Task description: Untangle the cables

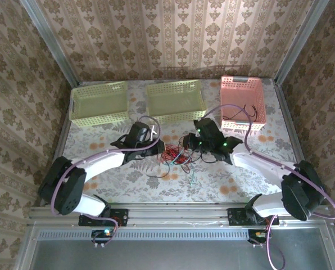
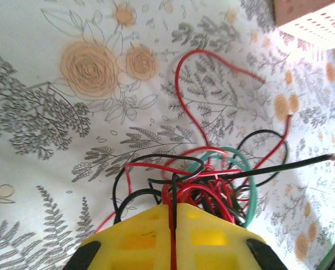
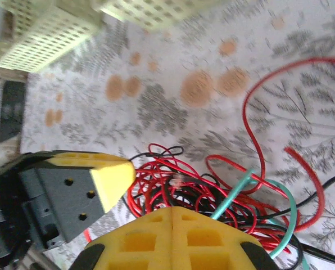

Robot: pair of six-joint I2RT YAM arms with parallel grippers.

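Just in front of the middle basket (image 1: 176,117), on the side toward the arm bases, the cables (image 1: 176,155) hang above the tabletop (image 1: 229,177) as one compact knot of red, black and teal strands, with loose loops and tails trailing farther from the basket. Before the basket's left corner stands the left gripper (image 2: 173,207). Its yellow fingers are pressed together, and a red line runs along the seam between them, so a red strand appears to be pinched there. Before the basket's right corner stands the right gripper (image 3: 172,211), fingers likewise pressed together. A teal strand (image 3: 235,191) runs straight to its tip and appears to be caught, though the contact itself is hidden. Each strand is judged very light, thin and limp, so it follows any pull and drags its neighbours along. The insulation looks smooth, so a strand may slide through a light pinch. Breakage is unlikely, but a hard pull on the dense core is expected to tighten the knot rather than open it. Recommended hold: a single strand at the rim of the knot or on a free loop, such as the long red loop (image 2: 212,73) standing clear of the mass. Take one strand per gripper and draw slowly apart.
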